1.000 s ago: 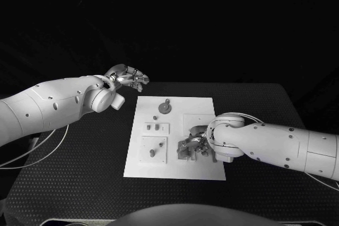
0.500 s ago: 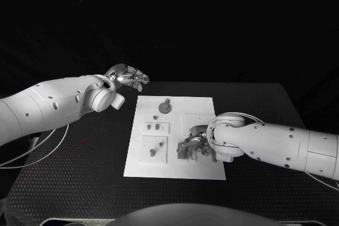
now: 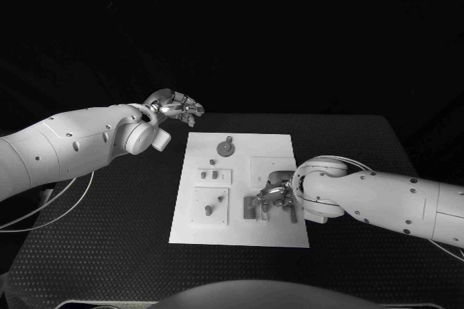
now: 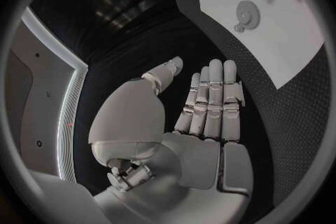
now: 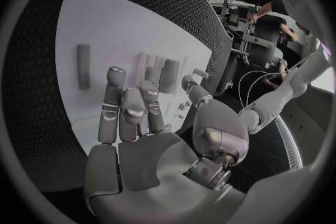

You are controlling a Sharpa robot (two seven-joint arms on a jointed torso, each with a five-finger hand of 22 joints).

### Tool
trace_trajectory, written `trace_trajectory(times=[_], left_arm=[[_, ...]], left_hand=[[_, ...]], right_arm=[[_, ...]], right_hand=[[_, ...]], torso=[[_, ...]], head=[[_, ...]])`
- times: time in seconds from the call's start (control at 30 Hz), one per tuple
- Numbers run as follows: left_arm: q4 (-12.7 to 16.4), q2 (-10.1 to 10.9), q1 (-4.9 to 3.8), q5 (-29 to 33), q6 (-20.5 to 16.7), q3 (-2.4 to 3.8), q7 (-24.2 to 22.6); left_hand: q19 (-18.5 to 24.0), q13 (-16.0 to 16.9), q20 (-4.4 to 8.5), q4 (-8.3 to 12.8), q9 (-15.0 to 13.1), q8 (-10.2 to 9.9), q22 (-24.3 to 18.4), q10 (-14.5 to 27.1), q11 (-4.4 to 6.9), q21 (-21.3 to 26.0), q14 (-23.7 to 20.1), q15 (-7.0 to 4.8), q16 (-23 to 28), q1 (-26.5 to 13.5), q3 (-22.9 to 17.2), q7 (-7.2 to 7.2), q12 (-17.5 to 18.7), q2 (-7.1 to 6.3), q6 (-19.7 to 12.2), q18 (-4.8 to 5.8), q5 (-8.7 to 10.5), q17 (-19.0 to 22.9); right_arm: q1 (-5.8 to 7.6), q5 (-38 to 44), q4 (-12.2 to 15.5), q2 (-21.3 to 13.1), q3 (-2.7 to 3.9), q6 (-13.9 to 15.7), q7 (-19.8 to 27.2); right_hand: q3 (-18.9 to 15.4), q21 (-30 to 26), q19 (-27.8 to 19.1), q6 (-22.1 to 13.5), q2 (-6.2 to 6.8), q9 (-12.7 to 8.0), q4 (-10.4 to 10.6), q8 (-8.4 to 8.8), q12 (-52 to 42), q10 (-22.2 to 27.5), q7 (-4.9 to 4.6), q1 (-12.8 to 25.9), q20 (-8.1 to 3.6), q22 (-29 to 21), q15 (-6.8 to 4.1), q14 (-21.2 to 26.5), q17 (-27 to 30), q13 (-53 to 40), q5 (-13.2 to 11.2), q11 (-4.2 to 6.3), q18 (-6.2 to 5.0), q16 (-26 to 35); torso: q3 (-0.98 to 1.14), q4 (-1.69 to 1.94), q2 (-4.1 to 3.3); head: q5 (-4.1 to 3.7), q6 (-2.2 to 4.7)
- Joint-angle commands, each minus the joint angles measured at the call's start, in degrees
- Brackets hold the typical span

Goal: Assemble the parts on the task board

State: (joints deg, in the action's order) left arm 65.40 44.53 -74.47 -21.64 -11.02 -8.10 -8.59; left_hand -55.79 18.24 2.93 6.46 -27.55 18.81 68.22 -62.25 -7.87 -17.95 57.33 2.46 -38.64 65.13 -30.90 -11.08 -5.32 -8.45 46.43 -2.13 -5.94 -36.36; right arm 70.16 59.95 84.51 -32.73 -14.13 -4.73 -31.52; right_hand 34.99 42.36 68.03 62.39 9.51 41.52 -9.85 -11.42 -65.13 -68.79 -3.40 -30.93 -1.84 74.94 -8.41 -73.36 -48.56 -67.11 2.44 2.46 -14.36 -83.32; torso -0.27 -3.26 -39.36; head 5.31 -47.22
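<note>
While the left hand (image 3: 174, 106) hovers past the far left corner of the task board (image 3: 275, 232), its fingers loosely apart and holding nothing, the work lies to its right on the white plate. In the left wrist view the same hand (image 4: 210, 106) shows flat, straight fingers and a bare palm above the black table (image 3: 106, 228), whose surface carries a fine woven-looking dot texture.

The board itself is a flat, matte white rectangle lying in the middle of the table. Near its far edge sits a round disc-shaped part (image 3: 225, 147) with a small knob beside it; lower on the left side stand small pegs (image 3: 209, 208) in a square raised panel. These pieces look small, rigid and light — likely smooth plastic or metal, so prone to slipping, and best pinched across their sides by the fingertips rather than palmed.

Further right, the right hand (image 3: 275, 198) hangs low over the board's near right section, fingers pointed down among short bar-shaped parts (image 3: 249, 208). The right wrist view shows its fingers (image 5: 133, 112) partly curled above the white surface with a slim grey bar (image 5: 83, 66) lying apart — whether anything is pinched cannot be told.
</note>
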Motion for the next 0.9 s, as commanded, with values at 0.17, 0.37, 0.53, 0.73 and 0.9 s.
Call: trace_trajectory(times=[0.17, 0.37, 0.53, 0.73, 0.9], left_arm=[[0.04, 0.0, -0.06, 0.24, 0.59, 0.02, -0.47], [0.07, -0.06, -0.06, 0.24, 0.61, 0.02, -0.49], [0.03, -0.12, -0.06, 0.24, 0.55, 0.02, -0.48], [0.05, -0.19, -0.06, 0.24, 0.63, 0.02, -0.53], [0.02, -0.21, -0.06, 0.24, 0.64, 0.02, -0.53]], left_hand=[[-0.23, -0.01, 0.36, -0.26, 0.07, 0.26, 0.11, 0.33, -0.24, 0.35, 0.35, -0.06, 0.31, -0.34, -0.06, -0.01, -0.35, -0.18, -0.34, -1.13, -0.25, -0.11], [-0.24, -0.01, 0.36, -0.26, 0.08, 0.27, 0.12, 0.33, -0.24, 0.36, 0.35, -0.06, 0.32, -0.33, -0.05, -0.01, -0.36, -0.19, -0.34, -1.13, -0.25, -0.12], [-0.24, -0.01, 0.36, -0.26, 0.09, 0.27, 0.13, 0.33, -0.24, 0.37, 0.35, -0.06, 0.33, -0.31, -0.06, -0.01, -0.36, -0.17, -0.34, -1.14, -0.25, -0.13], [-0.24, -0.01, 0.37, -0.24, 0.1, 0.28, 0.14, 0.32, -0.23, 0.37, 0.36, -0.07, 0.34, -0.27, -0.07, -0.01, -0.36, -0.15, -0.34, -1.14, -0.26, -0.15], [-0.25, -0.01, 0.37, -0.24, 0.1, 0.29, 0.15, 0.32, -0.23, 0.38, 0.37, -0.07, 0.34, -0.25, -0.08, -0.01, -0.37, -0.14, -0.34, -1.14, -0.26, -0.16]], right_arm=[[0.25, 2.39, 1.71, -2.68, 0.01, 10.15, 10.29], [0.68, 4.36, 1.86, -4.17, 0.01, 16.27, 18.6], [0.66, 8.3, 1.08, -3.96, 0.0, 15.25, 21.14], [0.19, 10.11, 0.08, -3.37, -0.02, 14.11, 22.97], [-0.26, 11.39, -0.33, -2.96, -0.02, 13.3, 23.67]], right_hand=[[2.11, -0.25, 0.3, -3.03, 2.88, -0.09, -0.75, 1.52, 0.71, 1.06, -1.41, -4.17, -0.23, 0.96, 0.67, 0.02, 0.2, 0.38, 0.31, -0.83, -0.56, 0.61], [2.75, -0.08, 0.59, -7.23, 1.71, -0.01, -3.81, 3.12, 0.01, 1.17, -2.97, -12.2, -0.02, 1.07, 2.11, -0.26, 0.13, -0.05, 0.3, -2.36, -0.62, 0.53], [1.46, 0.26, 0.11, -8.3, -2.51, 0.48, -7.0, 3.18, -0.78, 1.0, -3.61, -23.31, 0.11, 1.25, 2.76, -0.18, -0.03, -0.43, 0.3, -2.97, -0.61, 0.41], [1.1, 0.39, -0.7, -9.08, -5.13, -0.1, -7.04, 3.76, -0.44, 1.45, -3.92, -28.76, 0.57, 1.26, 3.06, 0.15, -0.06, 0.14, 0.29, -3.28, -0.62, 0.53], [1.17, 0.54, -1.06, -8.97, -6.81, -0.53, -7.01, 3.88, -0.62, 1.32, -3.86, -31.16, 0.77, 1.26, 3.06, 0.3, -0.12, 0.16, 0.29, -3.24, -0.61, 0.51]], torso=[[0.08, -0.04, -0.02], [0.0, -0.05, -0.01], [0.08, -0.02, -0.04], [0.03, 0.0, -0.04], [0.06, 0.02, -0.06]], head=[[0.21, 0.32], [0.06, 0.58], [-0.07, 0.69], [-0.13, 0.64], [-0.03, 0.6]])
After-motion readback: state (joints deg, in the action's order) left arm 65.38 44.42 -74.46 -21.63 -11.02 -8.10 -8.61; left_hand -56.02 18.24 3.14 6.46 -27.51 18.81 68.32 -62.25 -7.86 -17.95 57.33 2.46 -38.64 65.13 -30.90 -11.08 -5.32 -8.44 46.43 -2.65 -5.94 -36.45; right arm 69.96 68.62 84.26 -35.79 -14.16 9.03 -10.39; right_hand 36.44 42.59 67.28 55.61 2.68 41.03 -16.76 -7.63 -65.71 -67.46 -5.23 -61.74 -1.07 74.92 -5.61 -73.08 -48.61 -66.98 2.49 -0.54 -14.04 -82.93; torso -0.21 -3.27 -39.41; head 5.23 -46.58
